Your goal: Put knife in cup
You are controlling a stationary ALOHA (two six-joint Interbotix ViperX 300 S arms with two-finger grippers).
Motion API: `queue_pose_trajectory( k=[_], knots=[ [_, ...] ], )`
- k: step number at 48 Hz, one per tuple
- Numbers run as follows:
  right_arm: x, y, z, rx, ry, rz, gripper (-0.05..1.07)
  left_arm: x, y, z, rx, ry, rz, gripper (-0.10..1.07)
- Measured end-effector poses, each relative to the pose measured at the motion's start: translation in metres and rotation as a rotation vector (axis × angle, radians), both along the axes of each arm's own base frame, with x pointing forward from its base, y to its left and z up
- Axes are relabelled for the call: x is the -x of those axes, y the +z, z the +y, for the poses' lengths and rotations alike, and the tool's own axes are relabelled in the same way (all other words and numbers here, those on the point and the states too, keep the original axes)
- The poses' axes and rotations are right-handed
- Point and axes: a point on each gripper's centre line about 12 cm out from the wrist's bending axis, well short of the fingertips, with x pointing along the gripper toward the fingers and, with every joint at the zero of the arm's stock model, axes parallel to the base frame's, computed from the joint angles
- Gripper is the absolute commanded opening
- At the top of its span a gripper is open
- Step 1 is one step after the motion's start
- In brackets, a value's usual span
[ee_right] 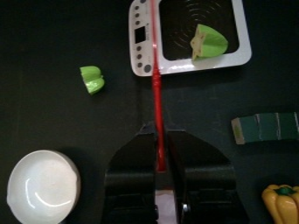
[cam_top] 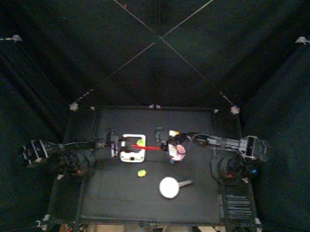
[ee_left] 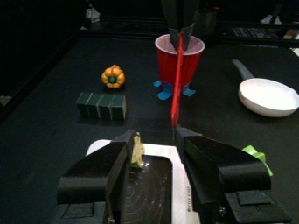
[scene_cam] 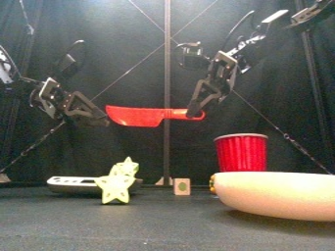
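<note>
The red knife (scene_cam: 152, 116) hangs level in the air above the table, and my right gripper (scene_cam: 199, 111) is shut on its handle end. The right wrist view shows the thin blade (ee_right: 156, 96) running out from between the closed jaws. My left gripper (scene_cam: 94, 116) stands open at the blade's tip; in the left wrist view its jaws are wide apart, with the tip of the knife (ee_left: 176, 101) between them, untouched. The red cup (scene_cam: 241, 154) stands upright on the table below and to the right of the knife, and the left wrist view has the cup (ee_left: 179, 59) beyond the blade.
A white board (ee_right: 193, 54) with a green piece on it lies under the left gripper. A white dish with a handle (scene_cam: 281, 192) sits front right. An orange pepper (ee_left: 112, 76), a dark green block (ee_left: 101, 105) and a small green piece (ee_right: 91, 79) lie around.
</note>
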Motion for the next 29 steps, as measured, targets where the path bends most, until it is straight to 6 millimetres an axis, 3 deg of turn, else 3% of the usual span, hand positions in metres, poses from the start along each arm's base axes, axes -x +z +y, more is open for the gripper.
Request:
queue_pose_trajectory(
  k=[8, 16, 29],
  knots=[
    [0.014, 0.026, 0.014, -0.077, 0.023, -0.031, 0.34, 0.0, 0.0, -0.002, 0.002, -0.005, -0.003, 0.79],
    [0.029, 0.05, 0.017, -0.192, -0.064, -0.048, 0.34, 0.0, 0.0, -0.006, -0.002, -0.021, -0.001, 0.79],
    [0.064, 0.054, 0.005, -0.263, -0.276, 0.091, 0.34, 0.0, 0.0, -0.005, 0.0, -0.019, -0.001, 0.79]
  ],
)
